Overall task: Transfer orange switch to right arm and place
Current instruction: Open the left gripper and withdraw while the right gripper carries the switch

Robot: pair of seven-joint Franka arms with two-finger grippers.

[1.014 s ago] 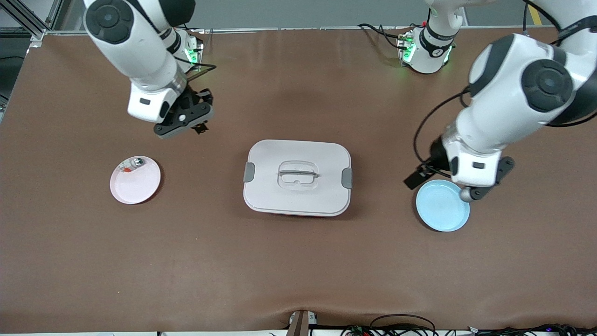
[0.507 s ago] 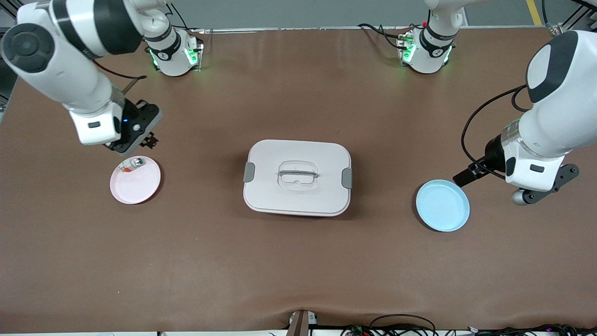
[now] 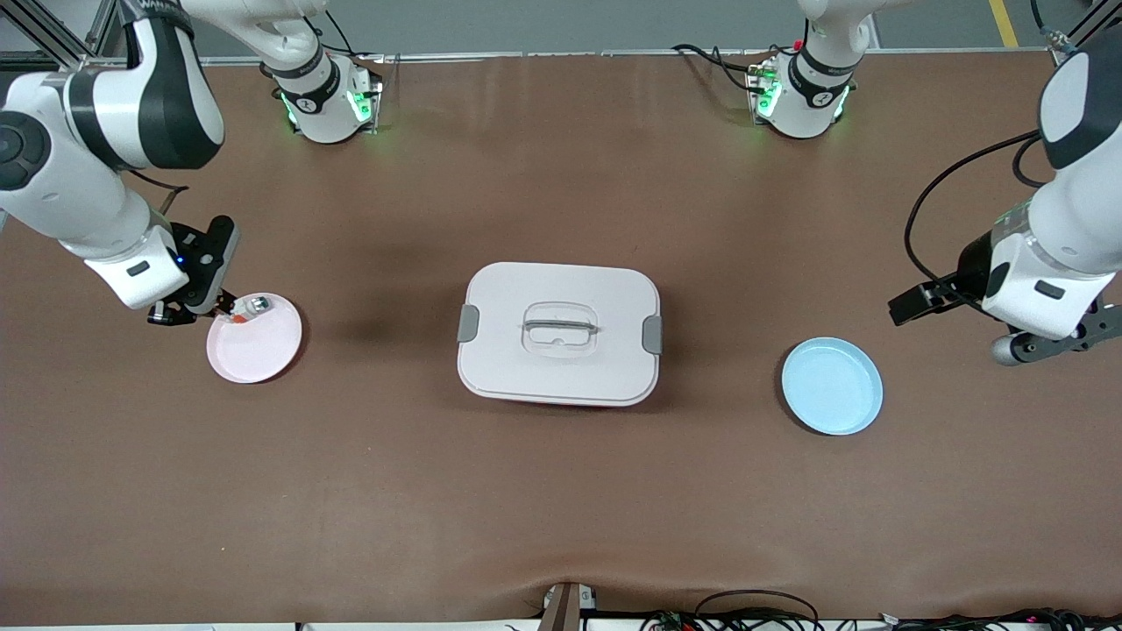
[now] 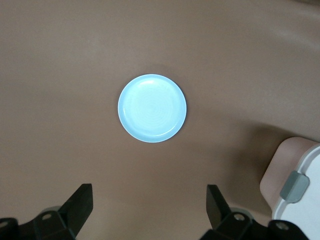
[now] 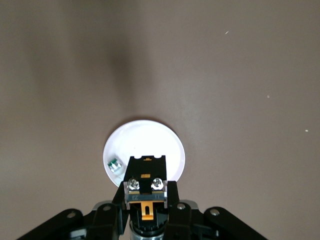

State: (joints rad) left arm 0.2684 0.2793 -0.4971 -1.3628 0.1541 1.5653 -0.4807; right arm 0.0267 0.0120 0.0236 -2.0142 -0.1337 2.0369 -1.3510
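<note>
The orange switch, a tiny black block with two screws and an orange-tan band, is pinched in my right gripper, which is shut on it. In the front view this right gripper hangs over the edge of the pink plate at the right arm's end of the table. A small clear-and-green piece lies on that plate. My left gripper is open and holds nothing. It hovers over bare table beside the blue plate, toward the left arm's end.
A white lidded box with grey side latches and a top handle stands mid-table between the two plates. The blue plate has nothing on it. Cables run along the table's front edge.
My right arm swung outward and down from over the table near its base to the pink plate's edge, still gripping the switch. My left arm drew off the blue plate toward its own table end.
</note>
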